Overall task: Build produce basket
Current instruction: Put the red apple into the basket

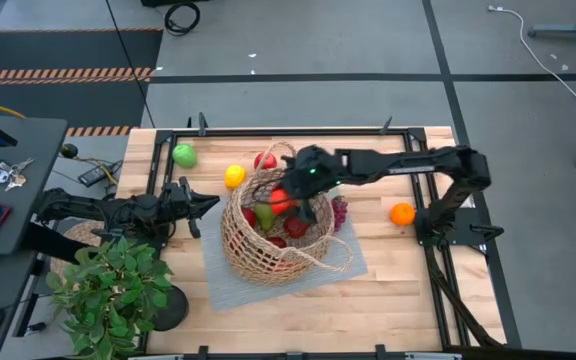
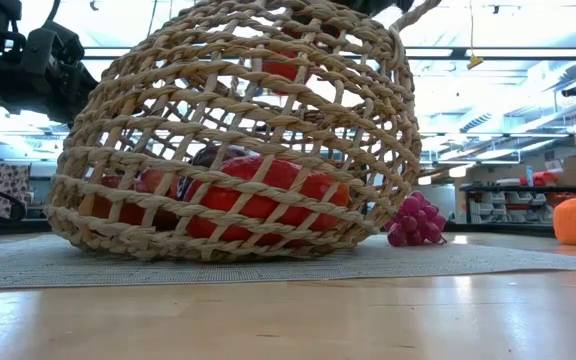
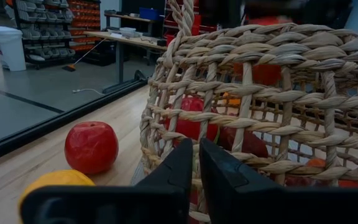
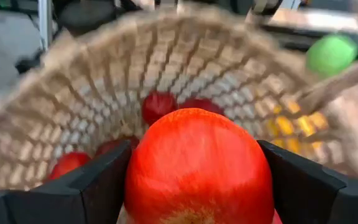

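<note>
A round, open-weave tan wicker basket [image 1: 273, 235] stands on a ribbed grey mat [image 1: 338, 262] at mid-table, already part filled with glossy red fruit and a green pear. The right gripper [image 4: 194, 180] hovers above its mouth, dark fingers clamped on a smooth red-orange apple [image 4: 197, 168], apparently about to add it. The left gripper [image 3: 194, 168] rests at the basket's left wall, fingers pressed together and empty. Judging by what lies outside, the job is roughly half done: a green apple [image 1: 184, 154], yellow lemon [image 1: 234, 176], red apple [image 1: 265, 160], knobbly purple grapes [image 1: 339, 211] and an orange [image 1: 401, 213] await on the pale wooden table [image 1: 408, 290].
</note>
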Available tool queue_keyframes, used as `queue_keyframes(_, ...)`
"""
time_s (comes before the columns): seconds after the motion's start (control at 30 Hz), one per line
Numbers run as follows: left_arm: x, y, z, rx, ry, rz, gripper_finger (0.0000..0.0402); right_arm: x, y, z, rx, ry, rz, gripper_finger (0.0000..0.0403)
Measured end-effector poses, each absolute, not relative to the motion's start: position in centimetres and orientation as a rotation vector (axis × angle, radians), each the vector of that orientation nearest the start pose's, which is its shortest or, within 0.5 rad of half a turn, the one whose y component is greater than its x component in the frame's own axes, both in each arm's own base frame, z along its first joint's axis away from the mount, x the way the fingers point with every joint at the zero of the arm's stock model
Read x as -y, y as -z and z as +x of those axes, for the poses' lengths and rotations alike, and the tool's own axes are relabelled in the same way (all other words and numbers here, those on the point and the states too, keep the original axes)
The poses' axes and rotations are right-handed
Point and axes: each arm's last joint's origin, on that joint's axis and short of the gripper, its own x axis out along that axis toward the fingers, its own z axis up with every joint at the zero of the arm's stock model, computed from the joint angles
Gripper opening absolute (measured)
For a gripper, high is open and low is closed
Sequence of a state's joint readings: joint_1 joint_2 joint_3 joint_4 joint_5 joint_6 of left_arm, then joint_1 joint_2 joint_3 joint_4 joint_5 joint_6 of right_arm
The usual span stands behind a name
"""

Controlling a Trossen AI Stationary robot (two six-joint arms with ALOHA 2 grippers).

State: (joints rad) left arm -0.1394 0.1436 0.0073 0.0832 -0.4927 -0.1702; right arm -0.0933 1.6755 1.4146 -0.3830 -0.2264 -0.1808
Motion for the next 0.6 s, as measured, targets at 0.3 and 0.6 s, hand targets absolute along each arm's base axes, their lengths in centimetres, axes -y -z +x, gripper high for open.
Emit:
queue_keyframes(0.3, 0.1, -16.2, 10.4, -0.021, -0.356, -0.151, 0.0036, 2.9, -26.0, 39.1, -0.788, -0.16, -0.07, 0.0333)
queue_keyframes(0.6, 0.1, -16.3, 10.4, -0.02, -0.356, -0.152, 0.0037, 2.8, -26.1, 38.0, -0.892, -0.092, -0.088, 0.0333)
